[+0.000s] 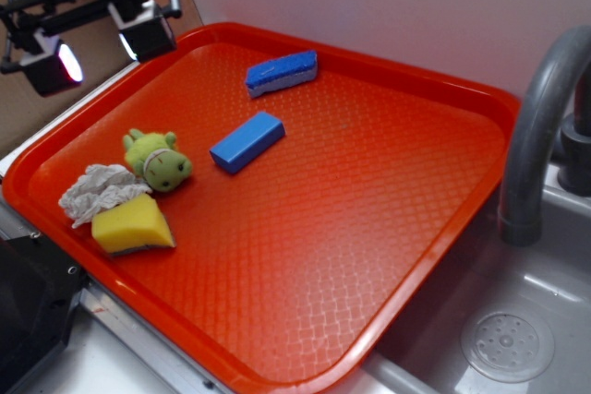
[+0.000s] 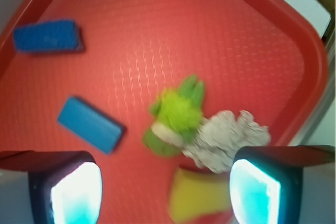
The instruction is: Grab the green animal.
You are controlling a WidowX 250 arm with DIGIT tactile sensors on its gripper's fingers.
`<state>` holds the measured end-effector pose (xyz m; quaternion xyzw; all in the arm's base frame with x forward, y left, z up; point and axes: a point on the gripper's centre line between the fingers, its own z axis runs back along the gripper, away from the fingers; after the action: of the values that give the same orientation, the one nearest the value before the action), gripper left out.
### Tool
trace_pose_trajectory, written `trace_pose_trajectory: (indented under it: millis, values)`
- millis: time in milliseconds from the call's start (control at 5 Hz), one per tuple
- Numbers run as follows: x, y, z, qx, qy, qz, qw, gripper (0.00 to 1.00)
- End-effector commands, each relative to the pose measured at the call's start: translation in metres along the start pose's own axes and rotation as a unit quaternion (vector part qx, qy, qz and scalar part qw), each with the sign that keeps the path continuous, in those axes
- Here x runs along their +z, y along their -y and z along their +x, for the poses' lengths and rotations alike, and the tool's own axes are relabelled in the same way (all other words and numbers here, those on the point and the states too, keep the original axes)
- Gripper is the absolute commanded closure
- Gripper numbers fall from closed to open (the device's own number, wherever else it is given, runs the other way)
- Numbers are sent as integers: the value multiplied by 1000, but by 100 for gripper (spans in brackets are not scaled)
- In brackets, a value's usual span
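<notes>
Red plastic makes up the biggest thing here, a tray (image 1: pixel 388 200) that fills the worktop beside a sink (image 1: pixel 517 339). High over the tray's far corner hangs the tool (image 1: pixel 102 48), its two fingers (image 2: pixel 68 192) spread wide with nothing between them. Two blue blocks (image 1: pixel 247 141) lie off to one side of it. The green animal (image 1: pixel 159 161) lies almost straight beneath and a little ahead, its length running roughly crosswise to the spread, judging by the wrist view. It touches a white cloth (image 1: pixel 102 189), with a yellow sponge (image 1: pixel 134 226) just beside.
</notes>
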<state>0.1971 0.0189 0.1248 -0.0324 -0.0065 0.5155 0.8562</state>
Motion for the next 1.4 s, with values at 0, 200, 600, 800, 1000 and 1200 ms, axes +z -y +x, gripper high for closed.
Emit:
trace_pose_trajectory:
  millis: [0, 200, 600, 800, 1000, 1200]
  values:
    - [-38, 0, 17, 101, 37, 45, 993, 0]
    - [-61, -10, 11, 97, 36, 82, 991, 0]
    - [-95, -23, 4, 57, 52, 119, 990, 0]
    - [-107, -23, 5, 39, 56, 120, 990, 0]
    - [-111, -20, 7, 20, 67, 117, 991, 35]
    - [-109, -24, 2, 22, 72, 115, 990, 100]
